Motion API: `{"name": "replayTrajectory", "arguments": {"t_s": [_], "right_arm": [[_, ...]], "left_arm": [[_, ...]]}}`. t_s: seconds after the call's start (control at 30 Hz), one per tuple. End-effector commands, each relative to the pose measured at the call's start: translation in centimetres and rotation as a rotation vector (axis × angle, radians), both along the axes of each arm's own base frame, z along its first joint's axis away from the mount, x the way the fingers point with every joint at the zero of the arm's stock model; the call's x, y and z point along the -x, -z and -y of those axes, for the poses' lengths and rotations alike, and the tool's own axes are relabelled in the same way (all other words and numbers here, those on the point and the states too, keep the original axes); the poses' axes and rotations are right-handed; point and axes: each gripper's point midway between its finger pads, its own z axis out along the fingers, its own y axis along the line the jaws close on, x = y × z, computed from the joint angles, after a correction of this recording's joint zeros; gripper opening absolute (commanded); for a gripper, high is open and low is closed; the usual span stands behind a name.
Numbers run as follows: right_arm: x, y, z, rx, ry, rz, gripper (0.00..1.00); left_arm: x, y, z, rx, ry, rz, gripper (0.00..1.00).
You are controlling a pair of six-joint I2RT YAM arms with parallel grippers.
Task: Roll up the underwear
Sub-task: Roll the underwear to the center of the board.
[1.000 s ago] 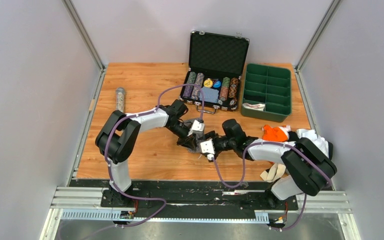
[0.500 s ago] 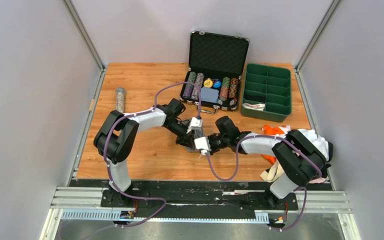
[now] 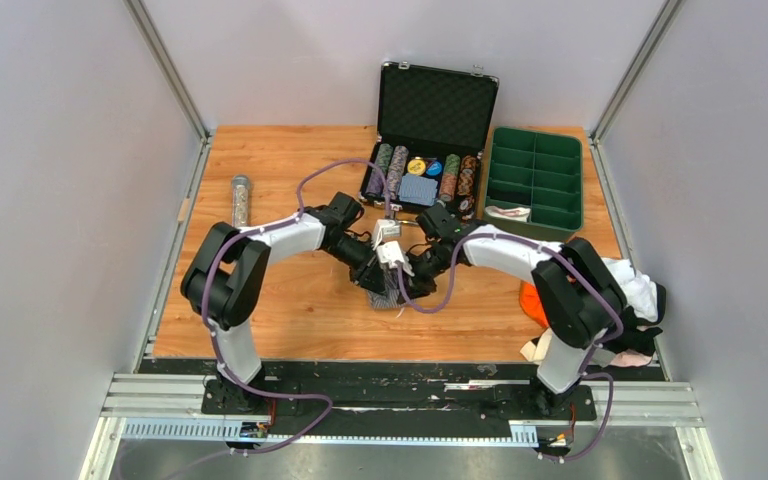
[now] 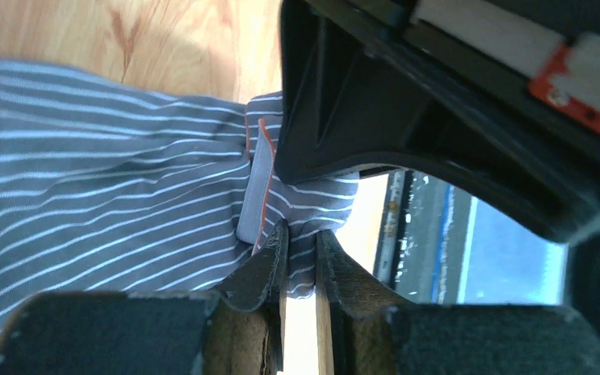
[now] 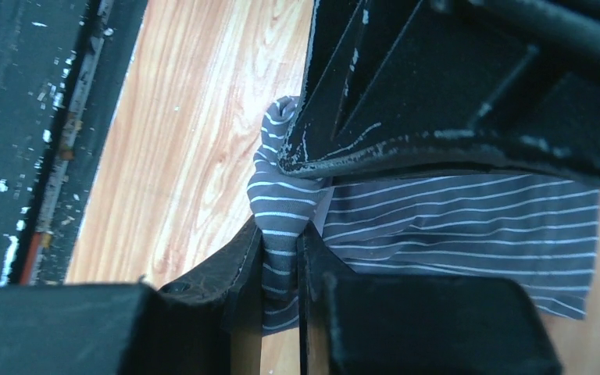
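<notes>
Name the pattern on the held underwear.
The underwear is grey with white pinstripes; clearest in left wrist view.

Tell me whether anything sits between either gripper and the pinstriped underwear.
Nothing visible does. The left gripper and the right gripper are each shut on a bunched fold of the pinstriped underwear, in direct contact with the cloth.

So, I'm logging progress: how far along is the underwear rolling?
Done: possibly one pale piece in the green tray. In hand: left gripper and right gripper both pinch the pinstriped underwear, mostly flat, not yet rolled. To do: the pile of orange and white pieces on the right.
</notes>
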Motion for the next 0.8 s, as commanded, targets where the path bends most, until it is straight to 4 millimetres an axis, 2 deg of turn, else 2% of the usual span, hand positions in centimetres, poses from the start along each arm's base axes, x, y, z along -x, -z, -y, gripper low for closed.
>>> {"name": "replayTrajectory", "arguments": {"t_s": [0.0, 0.17, 0.23, 0.33, 0.47, 0.53, 0.63, 0.7, 0.77], "right_arm": [[3.5, 0.6, 2.0, 0.139, 0.019, -0.31, 0.02], [3.4, 1.0, 1.8, 0.191, 0.011, -0.408, 0.02], [3.7, 1.9, 2.1, 0.242, 0.01, -0.48, 0.02], [4.5, 3.0, 3.0, 0.319, 0.014, -0.61, 0.02], [3.9, 4.1, 2.8, 0.38, 0.058, -0.726, 0.01], [3.5, 4.7, 2.5, 0.405, 0.08, -0.762, 0.01], [3.1, 5.7, 2.3, 0.444, 0.116, -0.822, 0.01], [2.9, 6.3, 2.1, 0.468, 0.149, -0.876, 0.0], [2.9, 7.0, 2.0, 0.495, 0.176, -0.937, 0.0]], "left_arm": [[0.4, 0.3, -1.1, -0.091, -0.153, -0.325, 0.0], [1.1, 1.0, -2.3, -0.133, -0.212, -0.444, 0.0], [1.0, 1.5, -2.9, -0.15, -0.243, -0.48, 0.0], [0.4, 2.0, -3.8, -0.165, -0.285, -0.504, 0.0], [0.0, 2.8, -4.2, -0.202, -0.291, -0.498, 0.03], [-0.1, 3.0, -4.5, -0.222, -0.301, -0.489, 0.08], [-1.5, 3.1, -5.2, -0.254, -0.371, -0.429, 0.24], [-2.9, 2.0, -5.7, -0.222, -0.425, -0.363, 0.28], [-4.2, 0.1, -6.0, -0.171, -0.453, -0.221, 0.3]]}}
